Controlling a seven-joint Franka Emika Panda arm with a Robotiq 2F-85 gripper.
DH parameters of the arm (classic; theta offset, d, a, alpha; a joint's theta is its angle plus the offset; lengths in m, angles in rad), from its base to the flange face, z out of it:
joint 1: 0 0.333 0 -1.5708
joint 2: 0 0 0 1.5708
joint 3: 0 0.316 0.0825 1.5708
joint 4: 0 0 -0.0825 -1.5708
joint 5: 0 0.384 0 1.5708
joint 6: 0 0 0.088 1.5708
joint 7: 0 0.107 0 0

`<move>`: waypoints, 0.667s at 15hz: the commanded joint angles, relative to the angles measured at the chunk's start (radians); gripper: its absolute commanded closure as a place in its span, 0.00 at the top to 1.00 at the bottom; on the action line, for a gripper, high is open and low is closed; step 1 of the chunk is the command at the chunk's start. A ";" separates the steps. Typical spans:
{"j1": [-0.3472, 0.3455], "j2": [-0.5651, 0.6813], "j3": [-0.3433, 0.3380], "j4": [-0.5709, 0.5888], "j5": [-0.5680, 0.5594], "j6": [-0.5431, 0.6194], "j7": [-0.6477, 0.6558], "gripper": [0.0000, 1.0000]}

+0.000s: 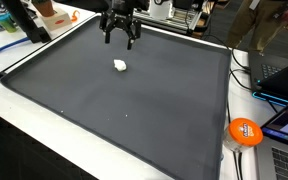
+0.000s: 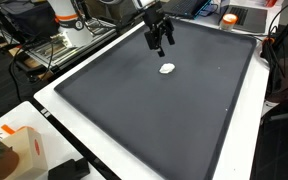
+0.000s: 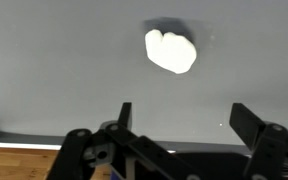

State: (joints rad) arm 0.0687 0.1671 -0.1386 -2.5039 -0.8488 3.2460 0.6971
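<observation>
The gripper (image 1: 121, 42) is hanging above the far part of a dark grey mat (image 1: 134, 115) that is covering most of the white surface (image 1: 24, 108). Its two black fingers (image 1: 109, 37) are standing wide apart and pointing down, and nothing is sitting between them. In both exterior views the gripper is floating clear of the mat, not touching it.

A small white lump (image 1: 121, 66), soft-looking and irregular in outline, is lying on the mat near the gripper, a little toward the near side from it. In an exterior view the lump (image 2: 167, 69) is showing just below the gripper (image 2: 160, 45) in the picture, apart from the fingertips. What the lump is made of is too small to tell.

In the wrist view the gripper (image 3: 184, 115) is coming in from the bottom edge, with its fingers (image 3: 125, 112) spread to either side, and the lump (image 3: 171, 51) is lying ahead of them on the mat, casting a thin shadow along its upper edge.

A clear jar with an orange lid (image 1: 245, 131) is resting on the white surface beside the mat's edge, well apart from the lump. An orange and white box (image 2: 24, 150) is standing on a separate white surface (image 2: 59, 105), off the mat (image 2: 154, 125).
</observation>
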 commanded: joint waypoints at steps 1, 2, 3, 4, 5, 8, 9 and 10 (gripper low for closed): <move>0.036 0.054 -0.075 0.023 -0.044 0.085 0.000 1.00; 0.048 0.070 -0.095 0.028 -0.038 0.108 -0.007 1.00; 0.064 0.089 -0.118 0.034 -0.025 0.129 -0.017 1.00; 0.082 0.105 -0.141 0.037 -0.011 0.151 -0.031 1.00; 0.101 0.122 -0.163 0.039 0.003 0.174 -0.043 1.00; 0.149 0.171 -0.210 0.037 0.029 0.222 -0.080 1.00; 0.167 0.185 -0.227 0.036 0.039 0.235 -0.092 1.00; 0.177 0.196 -0.233 0.032 0.050 0.233 -0.088 1.00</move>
State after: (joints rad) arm 0.1927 0.3133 -0.3265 -2.4720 -0.8449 3.4429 0.6414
